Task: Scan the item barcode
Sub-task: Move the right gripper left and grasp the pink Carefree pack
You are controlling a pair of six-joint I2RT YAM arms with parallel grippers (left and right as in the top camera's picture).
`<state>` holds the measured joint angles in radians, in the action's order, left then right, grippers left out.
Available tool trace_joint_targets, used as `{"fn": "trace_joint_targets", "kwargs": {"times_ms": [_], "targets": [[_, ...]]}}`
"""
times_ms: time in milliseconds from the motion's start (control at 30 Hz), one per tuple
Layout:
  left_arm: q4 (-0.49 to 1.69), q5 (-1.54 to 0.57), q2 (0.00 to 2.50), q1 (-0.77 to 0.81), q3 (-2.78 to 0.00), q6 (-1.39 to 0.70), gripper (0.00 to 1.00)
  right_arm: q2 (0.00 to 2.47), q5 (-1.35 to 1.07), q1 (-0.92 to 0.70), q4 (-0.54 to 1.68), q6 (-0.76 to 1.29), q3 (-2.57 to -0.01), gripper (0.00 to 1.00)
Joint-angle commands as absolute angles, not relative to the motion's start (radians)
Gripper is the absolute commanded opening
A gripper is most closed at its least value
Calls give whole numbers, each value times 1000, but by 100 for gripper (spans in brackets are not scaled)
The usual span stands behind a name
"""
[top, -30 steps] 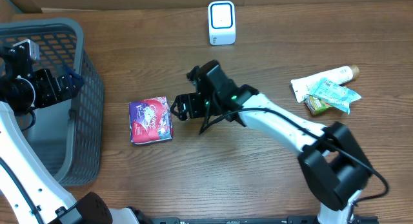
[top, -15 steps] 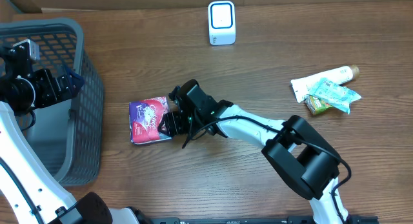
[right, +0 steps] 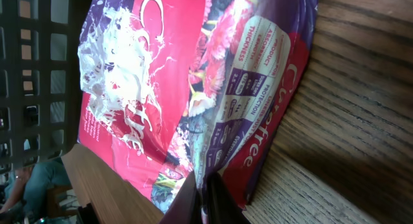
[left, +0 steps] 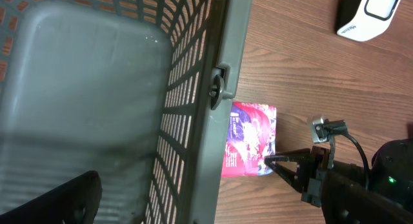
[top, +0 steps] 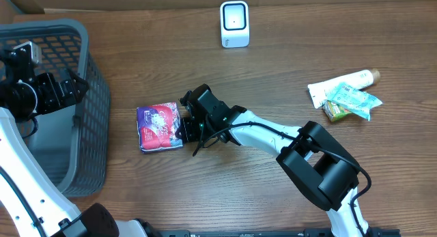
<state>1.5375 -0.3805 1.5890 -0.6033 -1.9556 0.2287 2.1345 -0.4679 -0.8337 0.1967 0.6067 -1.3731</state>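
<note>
Pinching the packet (top: 158, 127) by its right-hand edge with the right fingers (left: 287, 167), pressed together on the thin seam. Lying flat on the desk (top: 225, 189), printed face up, just beside the basket (top: 95, 107) and directly left of those fingers; close to square from above, so no clear long axis to speak of. No barcode to be seen on the upward face. Well apart from the scanner (top: 234, 24), up at the far edge and to the right of the packet. Probably calls for a lift, a carry that way and a turn. Left fingers (left: 61, 198) spread wide, holding nothing, over the basket, farther off.
</note>
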Motion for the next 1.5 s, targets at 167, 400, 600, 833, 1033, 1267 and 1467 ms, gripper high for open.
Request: {"fn": "trace_joint_targets", "kwargs": {"times_ms": [167,400,600,833,1033,1267,1467], "targets": [[1537,-381,1595,-601,-1958,232,100,2050,-362,-799,330,602,-1382,4],[1536,-381,1595,-601,-1958,232,100,1906,-116,-756,600,509,-1382,4],[1536,-382,1595,-601,-1958,232,100,1881,-83,-755,672,418,-1382,34],[1536,-381,1595,-602,-1958,232,99,1882,-80,-717,633,409,-1382,78],[1536,-381,1595,-601,-1958,232,100,1922,-288,-644,531,289,-1381,77],[1536,-381,1595,-601,-1958,232,100,2033,-488,-608,498,273,-1381,77],[1536,-381,1595,-601,-1958,232,100,2086,-567,-612,477,314,-1381,52]]}}
